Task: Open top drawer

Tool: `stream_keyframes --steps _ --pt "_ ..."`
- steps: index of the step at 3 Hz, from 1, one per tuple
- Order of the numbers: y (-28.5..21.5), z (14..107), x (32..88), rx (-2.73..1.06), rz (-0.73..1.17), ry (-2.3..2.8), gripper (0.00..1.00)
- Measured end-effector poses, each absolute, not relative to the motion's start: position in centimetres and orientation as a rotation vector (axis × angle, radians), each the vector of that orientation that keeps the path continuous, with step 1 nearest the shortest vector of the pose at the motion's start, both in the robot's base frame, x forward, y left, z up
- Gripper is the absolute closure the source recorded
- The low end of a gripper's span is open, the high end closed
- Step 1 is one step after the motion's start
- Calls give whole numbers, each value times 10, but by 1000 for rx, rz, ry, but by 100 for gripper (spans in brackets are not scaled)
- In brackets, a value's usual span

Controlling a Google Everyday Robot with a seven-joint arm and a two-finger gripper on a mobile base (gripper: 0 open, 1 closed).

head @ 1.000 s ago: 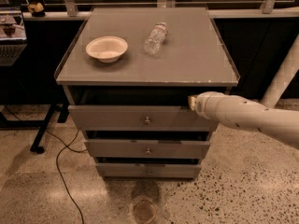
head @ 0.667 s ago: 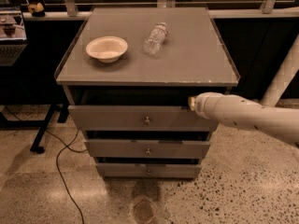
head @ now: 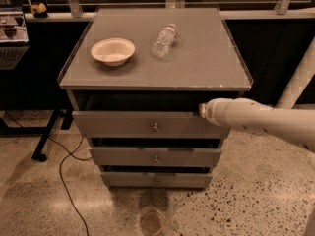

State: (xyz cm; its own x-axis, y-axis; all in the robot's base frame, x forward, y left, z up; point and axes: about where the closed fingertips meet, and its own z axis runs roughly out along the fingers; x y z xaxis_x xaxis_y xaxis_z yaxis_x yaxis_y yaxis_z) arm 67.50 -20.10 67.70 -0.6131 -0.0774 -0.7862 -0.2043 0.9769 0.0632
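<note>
Beneath the surface [head: 206, 68], the top drawer [head: 118, 124] stands pulled partway out, knob [head: 155, 127] at centre. At its front's upper right edge sits the gripper [head: 203, 110]; its state cannot be told. Bowl [head: 112, 50] and bottle [head: 163, 40] lie on top.

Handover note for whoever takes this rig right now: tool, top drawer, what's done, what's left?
The tool is at the right end of the upper edge of the top drawer, arm reaching in from the right.
Drawer front stands forward of the cabinet, dark gap above it; knob free.
Done: drawer looks partly open.
Left: likely pull it further out, then withdraw.
A bowl and bottle sit on top.
</note>
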Motion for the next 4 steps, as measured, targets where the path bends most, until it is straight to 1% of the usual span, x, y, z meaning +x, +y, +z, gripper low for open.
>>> stream_keyframes --steps 4 --pt "-204 682 669 -177 191 2263 100"
